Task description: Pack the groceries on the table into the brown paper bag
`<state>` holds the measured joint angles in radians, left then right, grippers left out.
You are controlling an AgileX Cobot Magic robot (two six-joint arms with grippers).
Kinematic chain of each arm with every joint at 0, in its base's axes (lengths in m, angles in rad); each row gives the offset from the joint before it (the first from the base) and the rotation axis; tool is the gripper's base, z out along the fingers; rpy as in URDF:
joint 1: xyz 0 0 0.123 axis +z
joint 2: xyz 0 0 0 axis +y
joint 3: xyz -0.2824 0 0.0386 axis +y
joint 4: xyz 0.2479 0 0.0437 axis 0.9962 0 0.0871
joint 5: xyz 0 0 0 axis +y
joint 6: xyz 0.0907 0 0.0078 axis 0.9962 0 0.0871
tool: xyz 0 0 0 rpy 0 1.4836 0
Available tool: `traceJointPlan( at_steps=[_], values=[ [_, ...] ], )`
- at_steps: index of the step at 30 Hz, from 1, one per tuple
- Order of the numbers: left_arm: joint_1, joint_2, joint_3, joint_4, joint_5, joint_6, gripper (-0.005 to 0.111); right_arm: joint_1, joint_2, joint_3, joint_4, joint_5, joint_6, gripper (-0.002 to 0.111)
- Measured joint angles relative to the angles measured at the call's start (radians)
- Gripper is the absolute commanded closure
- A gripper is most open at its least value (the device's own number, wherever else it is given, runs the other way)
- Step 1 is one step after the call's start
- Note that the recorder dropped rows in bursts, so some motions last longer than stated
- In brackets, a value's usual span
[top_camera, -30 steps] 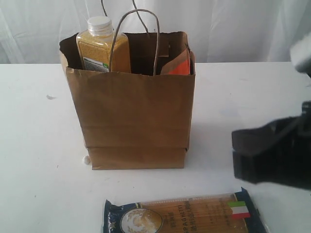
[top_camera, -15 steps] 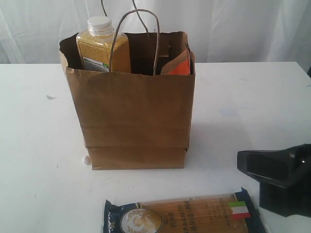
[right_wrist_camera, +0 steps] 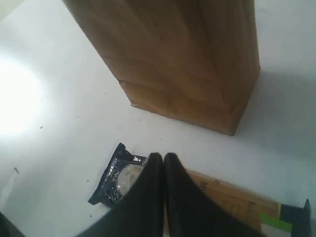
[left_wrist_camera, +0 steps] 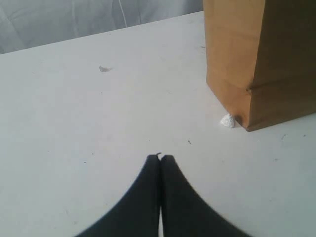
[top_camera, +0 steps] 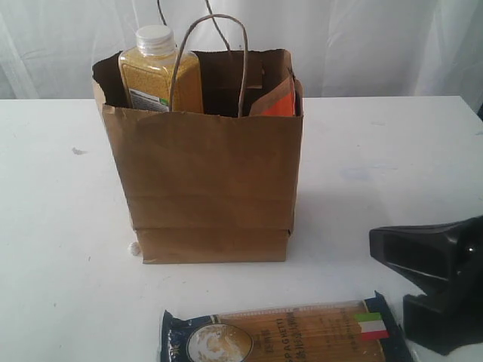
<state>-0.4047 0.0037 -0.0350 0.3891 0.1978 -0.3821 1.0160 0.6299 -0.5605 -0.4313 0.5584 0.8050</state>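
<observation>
Holding my right claw clenched and empty beside the blue-ended spaghetti pack, I am judging the packing to be well along. The white-capped bottle of yellow grains is standing inside the brown paper bag, and the small orange-labelled brown pouch is poking up at the bag's opposite end. The spaghetti is lying flat on the table in front of the bag, waiting to go in. My left claw is clenched too, gripping nothing, near the bag's bottom corner. Whatever else lies deeper in the bag is hidden from me.
</observation>
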Motion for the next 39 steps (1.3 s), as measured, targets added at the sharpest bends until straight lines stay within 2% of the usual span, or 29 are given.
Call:
traceJointPlan(
  at_steps=[3, 6, 13, 16, 21, 27, 39],
  values=[
    [0.0, 0.0, 0.0, 0.0, 0.0, 0.0, 0.107, 0.0, -0.01, 0.02, -0.013, -0.068, -0.102, 0.108],
    [0.0, 0.0, 0.0, 0.0, 0.0, 0.0, 0.107, -0.051, -0.038, 0.082, -0.02, -0.208, -0.194, 0.108],
    [0.0, 0.0, 0.0, 0.0, 0.0, 0.0, 0.107, -0.314, -0.142, 0.338, -0.022, -0.558, -0.242, 0.108],
    [0.0, 0.0, 0.0, 0.0, 0.0, 0.0, 0.107, -0.398, -0.206, 0.427, -0.022, -0.618, -0.246, 0.108],
    [0.0, 0.0, 0.0, 0.0, 0.0, 0.0, 0.107, -0.5, -0.334, 0.529, -0.023, -0.633, -0.248, 0.108],
    [0.0, 0.0, 0.0, 0.0, 0.0, 0.0, 0.107, -0.599, -0.456, 0.555, -0.023, -0.608, -0.214, 0.108],
    [0.0, 0.0, 0.0, 0.0, 0.0, 0.0, 0.107, -0.615, -0.497, 0.555, 0.018, -0.515, -0.22, 0.108]
  ],
)
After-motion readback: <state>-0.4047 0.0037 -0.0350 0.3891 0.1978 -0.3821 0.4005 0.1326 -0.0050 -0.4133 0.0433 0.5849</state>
